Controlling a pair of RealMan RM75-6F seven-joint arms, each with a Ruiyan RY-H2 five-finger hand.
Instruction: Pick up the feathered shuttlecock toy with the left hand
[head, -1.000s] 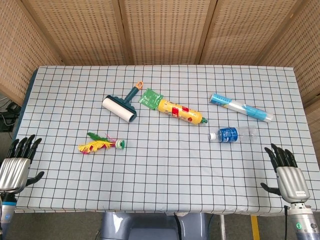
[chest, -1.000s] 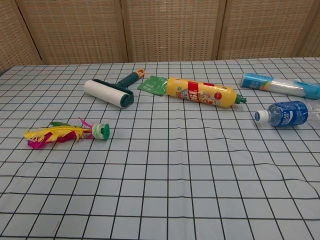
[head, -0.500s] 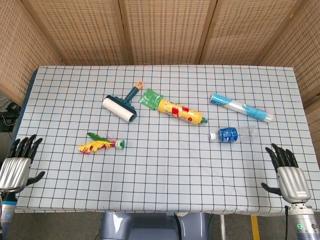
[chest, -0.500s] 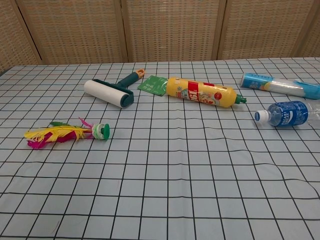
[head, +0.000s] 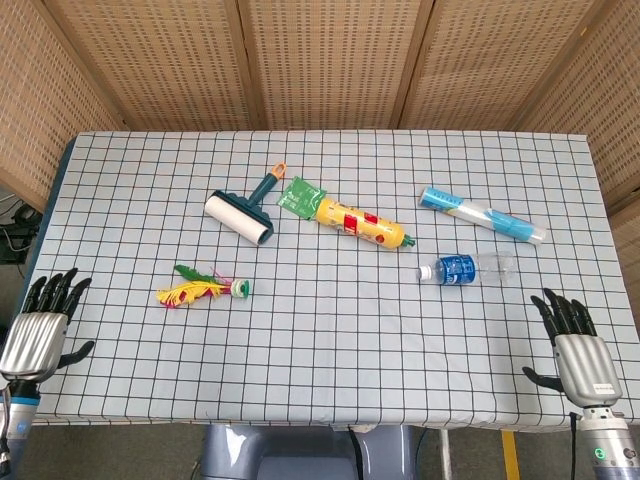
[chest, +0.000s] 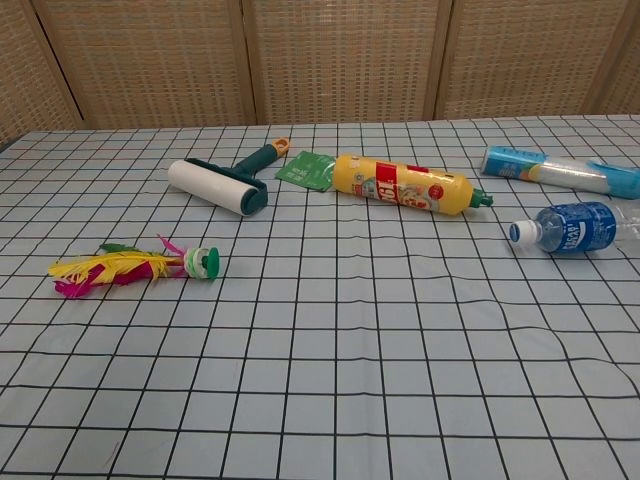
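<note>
Head view shows the left hand (head: 35, 335) at the near left corner of the tabletop (head: 330, 370), its fingers apart and stretched forward, with nothing in them; it hangs over the very edge of the checked cloth. Ahead of it and to its right, well apart, lies the feathered shuttlecock toy (head: 203, 287) on its side, feathers pointing toward the hand's side and the green base away; bare cloth lies all around it and between it and the hand. Farther ahead sits a lint roller (head: 243, 211), beside it a green packet (head: 301, 196) touching a yellow bottle (head: 362, 224). Beyond those, toward the other side, lie a blue water bottle (head: 464, 268) and a blue tube (head: 481, 215) near the far right edge. The right hand (head: 572, 343) rests at the near right corner, likewise spread and empty. Against the frame one second back, the left hand has shifted slightly rightward and forward; the things on the cloth lie as they did. Chest view shows neither hand. Woven cane screens (head: 320, 60) close off the back and both sides.
</note>
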